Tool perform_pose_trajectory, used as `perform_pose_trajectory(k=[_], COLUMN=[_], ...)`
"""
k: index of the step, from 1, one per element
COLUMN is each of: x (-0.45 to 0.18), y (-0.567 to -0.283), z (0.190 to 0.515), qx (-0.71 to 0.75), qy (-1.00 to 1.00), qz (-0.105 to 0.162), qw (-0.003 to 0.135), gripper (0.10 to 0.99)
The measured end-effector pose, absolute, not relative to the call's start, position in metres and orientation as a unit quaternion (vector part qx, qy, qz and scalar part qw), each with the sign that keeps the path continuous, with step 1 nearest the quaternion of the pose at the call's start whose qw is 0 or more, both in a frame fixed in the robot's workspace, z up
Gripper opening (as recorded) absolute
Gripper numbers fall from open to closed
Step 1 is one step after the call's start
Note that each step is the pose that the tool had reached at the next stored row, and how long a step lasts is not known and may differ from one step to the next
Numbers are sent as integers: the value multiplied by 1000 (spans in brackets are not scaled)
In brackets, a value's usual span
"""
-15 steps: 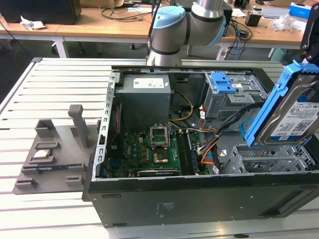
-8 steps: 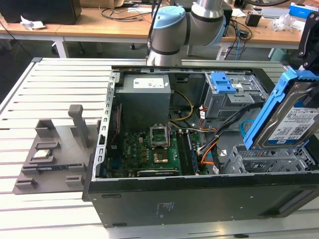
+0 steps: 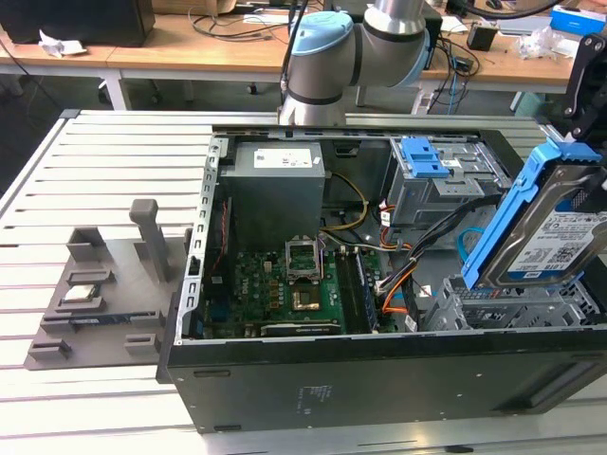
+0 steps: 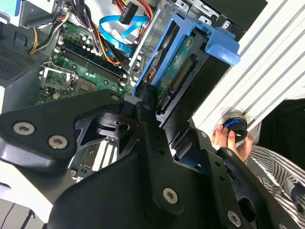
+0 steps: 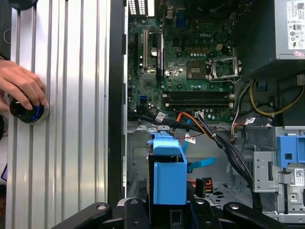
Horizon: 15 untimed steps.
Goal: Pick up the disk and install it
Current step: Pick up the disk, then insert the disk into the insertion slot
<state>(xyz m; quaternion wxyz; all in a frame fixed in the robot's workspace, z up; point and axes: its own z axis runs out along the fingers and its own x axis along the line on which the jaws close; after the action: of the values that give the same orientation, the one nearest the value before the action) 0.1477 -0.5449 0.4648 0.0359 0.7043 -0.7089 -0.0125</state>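
Cables [image 3: 446,227] beside the drive cage [image 3: 503,305] could snag the tilted disk [image 3: 560,242], clamped in the gripper [image 5: 167,210], and jam its blue rails [image 3: 507,213].

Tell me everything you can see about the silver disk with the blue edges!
The flat rectangular silver metal disk wears a white label with a blue band and barcodes, and blue plastic rails frame its edges. It stands tilted at the exterior view's right, lower end near the grey metal drive cage inside the open black computer case; whether they touch is unclear. Black fingers clamp it. The second wrist view shows its green circuit board underside.
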Motion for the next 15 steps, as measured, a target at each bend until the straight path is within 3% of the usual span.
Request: perform_pose_trajectory(k=[15], x=[149], y=[-542], z=[453], qx=[702], qy=[-711], qz=[-12], qw=[36], gripper=[361])
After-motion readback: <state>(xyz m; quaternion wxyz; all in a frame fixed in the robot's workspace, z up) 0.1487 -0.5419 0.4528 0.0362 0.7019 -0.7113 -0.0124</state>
